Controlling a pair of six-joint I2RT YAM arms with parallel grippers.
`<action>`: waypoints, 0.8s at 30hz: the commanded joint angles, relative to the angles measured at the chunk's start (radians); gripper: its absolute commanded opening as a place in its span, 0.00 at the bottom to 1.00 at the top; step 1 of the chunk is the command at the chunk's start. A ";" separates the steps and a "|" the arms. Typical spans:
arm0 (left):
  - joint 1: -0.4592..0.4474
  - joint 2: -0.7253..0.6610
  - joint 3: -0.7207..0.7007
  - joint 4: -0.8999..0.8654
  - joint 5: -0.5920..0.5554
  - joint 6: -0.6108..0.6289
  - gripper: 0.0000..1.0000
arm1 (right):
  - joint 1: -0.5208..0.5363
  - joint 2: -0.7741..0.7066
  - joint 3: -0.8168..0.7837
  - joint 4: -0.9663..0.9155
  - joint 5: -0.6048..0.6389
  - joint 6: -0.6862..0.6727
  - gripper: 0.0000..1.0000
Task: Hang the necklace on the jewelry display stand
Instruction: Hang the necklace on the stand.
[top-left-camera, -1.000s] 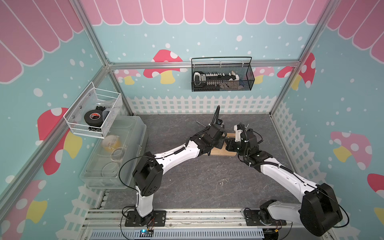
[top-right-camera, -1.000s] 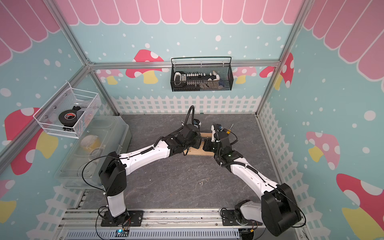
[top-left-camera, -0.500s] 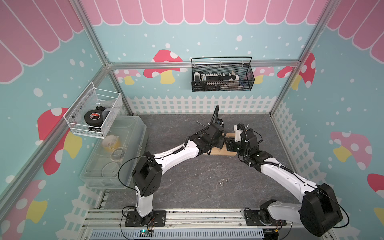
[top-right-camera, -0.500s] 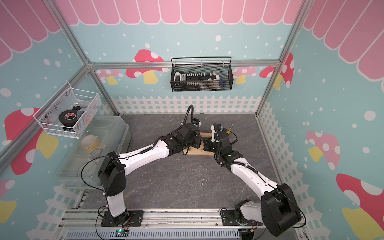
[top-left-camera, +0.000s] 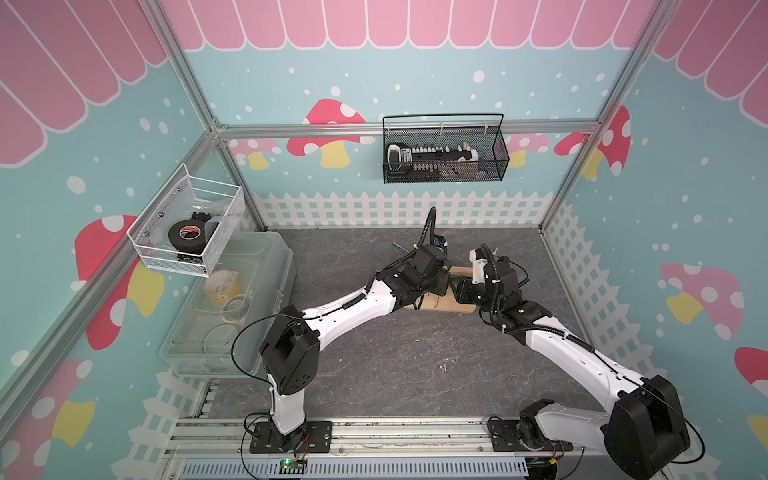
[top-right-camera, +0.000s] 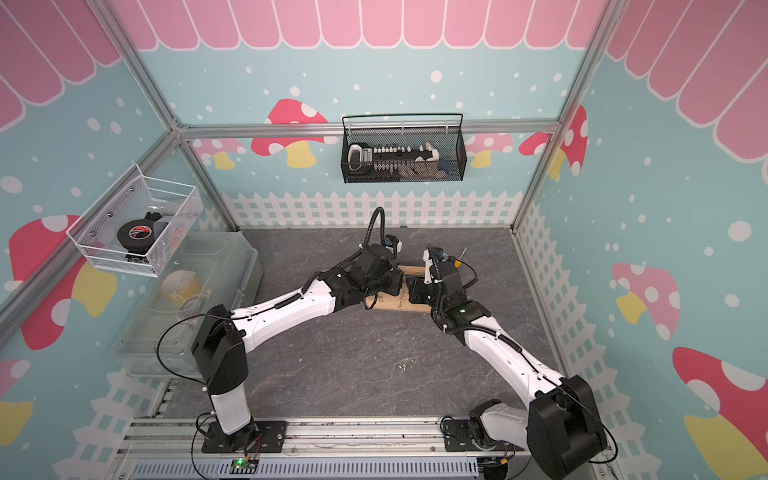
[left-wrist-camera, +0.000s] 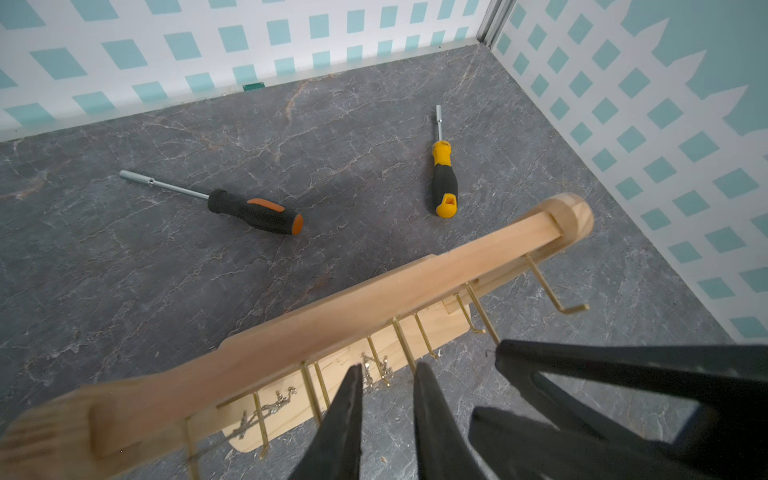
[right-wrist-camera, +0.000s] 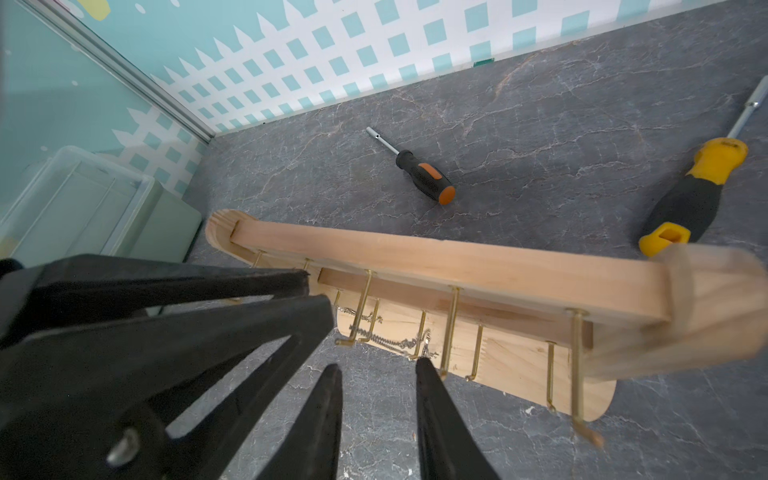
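Right, both hands have just let go. The right hand (right-wrist-camera: 377, 365) was shut a second ago; its jaws now stand apart with nothing between them. The left hand (left-wrist-camera: 387, 365) has widened too and is also empty. The arms sit nearly where they were in both top views, but the hands have risen slightly as the jaws moved.

The necklace (right-wrist-camera: 399, 344) is strung along the lower gold pegs (right-wrist-camera: 451, 324) of the jewelry display stand (right-wrist-camera: 457, 257), just off both sets of fingertips. This reads as a release, so the hang looks done or nearly done. Can't tell whether the chain hangs free or partly rests on the base (top-left-camera: 446, 306).

The wrist views carry all of this: chain, pegs and jaw gap. They also show the orange-capped screwdriver (left-wrist-camera: 253, 212) and the yellow screwdriver (left-wrist-camera: 444, 178) on the worktop (left-wrist-camera: 166, 270) behind the stand. In both top views the arms cover most of the stand, and no chain is visible.
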 joint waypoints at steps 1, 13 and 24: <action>0.008 -0.060 0.036 0.004 0.041 -0.010 0.25 | -0.006 -0.032 0.043 -0.067 0.003 -0.019 0.36; 0.010 -0.114 0.073 -0.099 -0.076 -0.035 0.28 | -0.007 -0.107 0.123 -0.176 -0.008 -0.068 0.43; 0.010 -0.318 -0.112 -0.212 -0.139 -0.095 0.29 | -0.064 -0.203 0.088 -0.295 -0.178 -0.141 0.41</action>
